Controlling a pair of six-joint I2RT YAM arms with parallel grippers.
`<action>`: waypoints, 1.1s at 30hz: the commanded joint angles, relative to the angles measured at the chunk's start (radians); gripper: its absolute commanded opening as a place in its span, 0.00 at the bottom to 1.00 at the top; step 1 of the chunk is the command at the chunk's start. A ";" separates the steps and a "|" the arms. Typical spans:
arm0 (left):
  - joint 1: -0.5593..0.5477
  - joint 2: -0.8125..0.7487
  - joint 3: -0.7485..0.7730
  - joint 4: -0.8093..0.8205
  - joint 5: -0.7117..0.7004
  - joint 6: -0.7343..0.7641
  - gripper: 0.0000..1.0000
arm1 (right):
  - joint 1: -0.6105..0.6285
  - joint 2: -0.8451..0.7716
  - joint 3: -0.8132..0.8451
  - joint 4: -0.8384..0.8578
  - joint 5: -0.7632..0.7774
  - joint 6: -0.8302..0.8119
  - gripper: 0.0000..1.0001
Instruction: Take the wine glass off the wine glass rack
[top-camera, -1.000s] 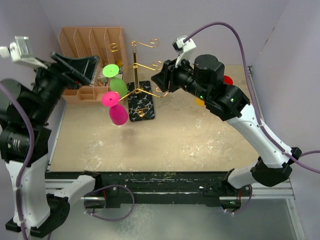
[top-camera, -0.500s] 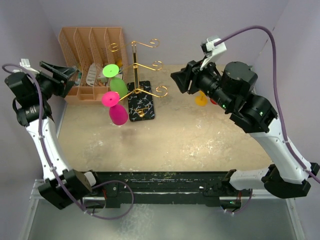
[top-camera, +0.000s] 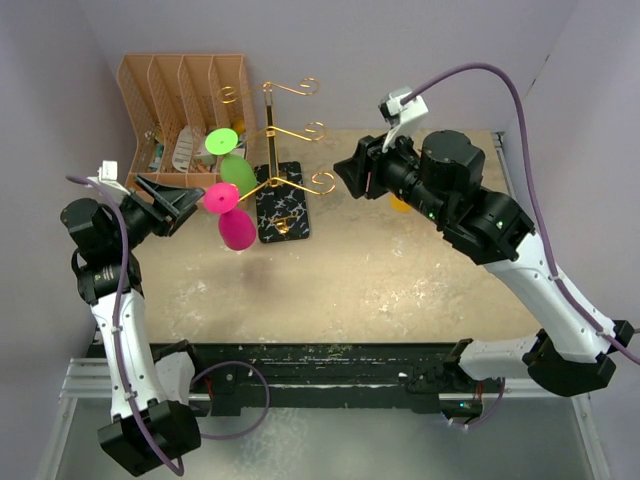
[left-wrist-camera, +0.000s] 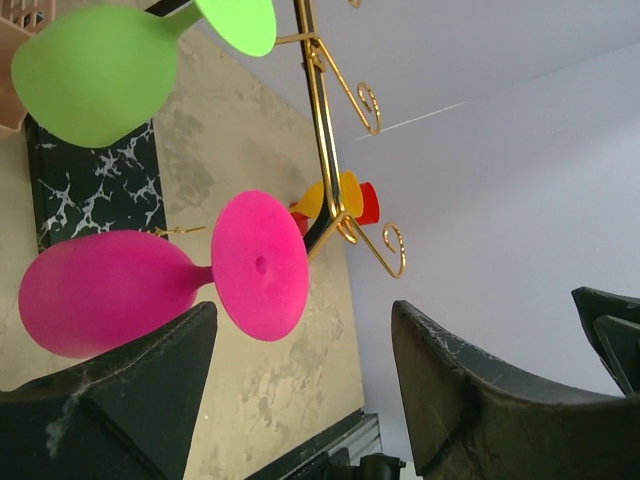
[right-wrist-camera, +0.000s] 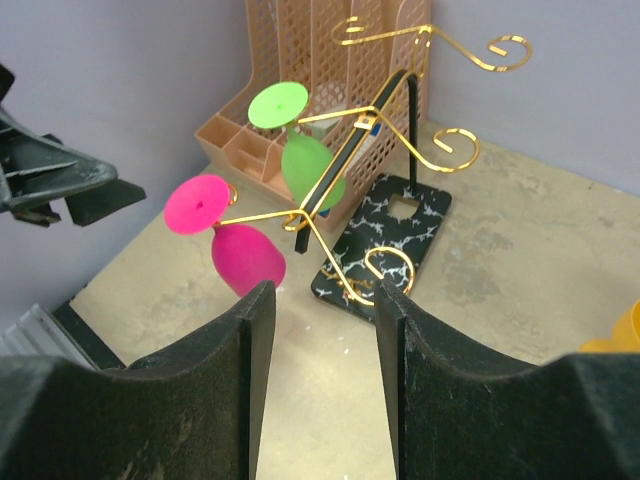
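Observation:
The gold wire wine glass rack (top-camera: 273, 150) stands on a black white-veined base (top-camera: 280, 205). A pink wine glass (top-camera: 232, 222) hangs upside down from its lowest left arm, and a green wine glass (top-camera: 232, 165) hangs above it. My left gripper (top-camera: 180, 205) is open just left of the pink glass's foot (left-wrist-camera: 258, 265), not touching it. My right gripper (top-camera: 350, 172) is open and empty to the right of the rack, higher than its lower hooks. The rack (right-wrist-camera: 400, 150) and both glasses, pink (right-wrist-camera: 245, 255) and green (right-wrist-camera: 310, 170), show in the right wrist view.
A tan slotted desk organiser (top-camera: 180, 110) stands behind the rack at the back left, close to the green glass. A yellow object (top-camera: 400, 205) lies under my right arm. Grey walls enclose the table at the back and on both sides.

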 joint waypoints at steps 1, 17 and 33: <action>-0.020 0.007 0.004 -0.008 0.012 0.072 0.72 | -0.003 -0.025 -0.026 0.046 -0.006 0.028 0.47; -0.034 0.092 -0.017 0.002 0.016 0.090 0.67 | -0.003 -0.023 -0.059 0.062 0.005 0.043 0.47; -0.048 0.173 -0.032 0.145 0.053 0.017 0.50 | -0.003 -0.015 -0.072 0.074 0.005 0.043 0.46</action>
